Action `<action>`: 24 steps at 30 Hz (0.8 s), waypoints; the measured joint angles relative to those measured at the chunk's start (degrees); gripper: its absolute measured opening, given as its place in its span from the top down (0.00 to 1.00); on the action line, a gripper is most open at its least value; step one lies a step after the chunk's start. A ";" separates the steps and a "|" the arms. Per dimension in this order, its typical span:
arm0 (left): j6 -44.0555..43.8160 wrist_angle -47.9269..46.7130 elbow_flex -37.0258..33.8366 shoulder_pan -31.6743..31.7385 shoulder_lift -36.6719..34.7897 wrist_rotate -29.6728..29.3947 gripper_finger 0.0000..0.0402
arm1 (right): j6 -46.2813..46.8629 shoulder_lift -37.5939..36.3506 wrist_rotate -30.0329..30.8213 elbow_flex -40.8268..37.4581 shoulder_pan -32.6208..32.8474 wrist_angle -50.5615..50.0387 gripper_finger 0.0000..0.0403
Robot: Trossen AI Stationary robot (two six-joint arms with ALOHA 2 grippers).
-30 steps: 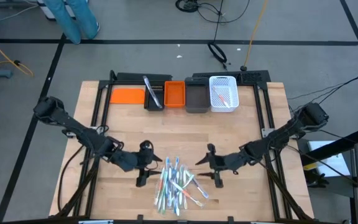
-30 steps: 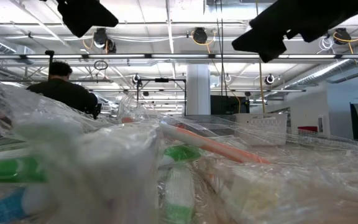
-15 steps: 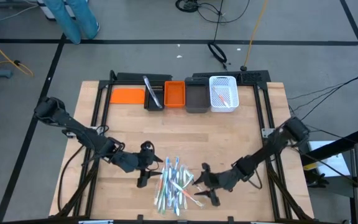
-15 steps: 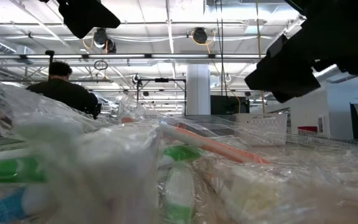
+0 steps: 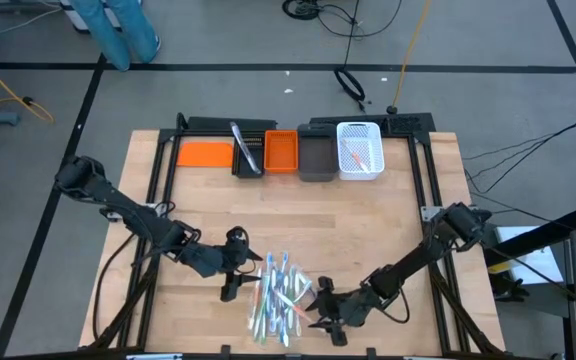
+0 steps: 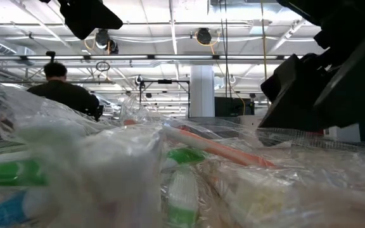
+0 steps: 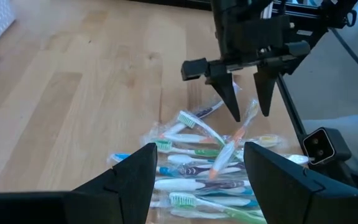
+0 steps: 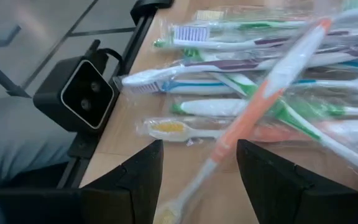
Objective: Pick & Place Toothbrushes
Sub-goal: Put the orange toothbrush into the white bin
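While both arms reach over a wooden table (image 5: 368, 215), a pile of toothbrushes (image 5: 281, 295) lies near the front edge between the two claws. Spread wide, the right claw (image 5: 320, 312) sits low at the pile's right side, and an orange and white toothbrush (image 7: 232, 147) lies between its two fingers, which are not pinching it. That same toothbrush (image 8: 272, 90) runs slantwise past the fingers in the right wrist view, with wrapped green, blue and white ones just beyond. Just left of the pile, the left claw (image 5: 234, 265) hovers with its fingers spread and empty. Far behind both claws, a white basket (image 5: 359, 152) beside orange and dark bins holds a few toothbrushes.
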 joint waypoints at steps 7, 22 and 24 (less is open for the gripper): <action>0.00 -0.04 0.00 0.00 0.00 -0.04 0.39 | 1.59 0.69 0.18 0.68 -0.03 -1.74 0.53; -0.11 0.04 0.00 0.00 -0.02 -0.07 0.39 | 2.48 0.69 0.07 0.68 -0.04 -3.06 0.92; -0.24 0.07 0.00 0.00 -0.02 -0.09 0.39 | 2.24 0.69 0.07 0.68 -0.04 -3.30 0.98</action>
